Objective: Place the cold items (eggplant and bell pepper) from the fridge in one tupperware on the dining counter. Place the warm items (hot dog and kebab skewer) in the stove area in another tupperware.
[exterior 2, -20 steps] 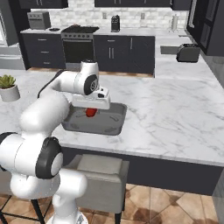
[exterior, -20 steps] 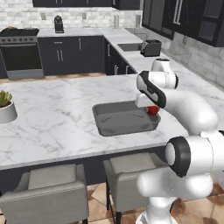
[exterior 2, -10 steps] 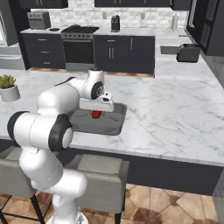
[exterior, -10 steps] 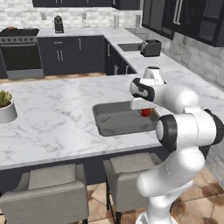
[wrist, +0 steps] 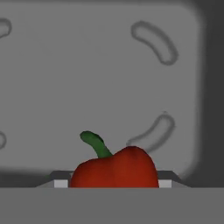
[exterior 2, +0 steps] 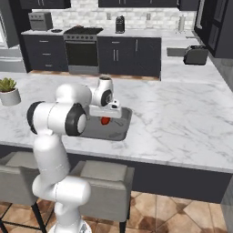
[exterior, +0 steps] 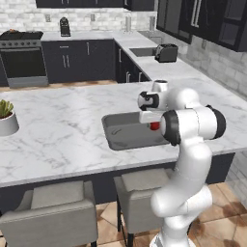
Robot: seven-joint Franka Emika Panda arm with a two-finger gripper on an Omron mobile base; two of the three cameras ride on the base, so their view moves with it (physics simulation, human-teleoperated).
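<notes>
A red bell pepper [exterior: 154,126] [exterior 2: 105,121] with a green stem sits between my gripper's fingers, and my gripper [exterior: 153,125] [exterior 2: 105,119] is shut on it. It hangs just over the floor of a grey tupperware [exterior: 120,140] [exterior 2: 123,131] on the marble dining counter [exterior: 58,140]. In the hand view the bell pepper [wrist: 114,170] fills the gap at my gripper [wrist: 113,182], with the tupperware floor [wrist: 87,65] close behind it.
A potted plant [exterior: 5,116] [exterior 2: 8,90] stands at the counter's left end. Grey stools [exterior: 53,207] [exterior 2: 102,182] line the near side. The stove [exterior: 21,53] [exterior 2: 82,45] and a toaster [exterior: 166,52] [exterior 2: 195,54] are on the far counters.
My arm has folded in and its elbow has risen. The bell pepper has sunk a little lower into the tupperware, still in my grip.
</notes>
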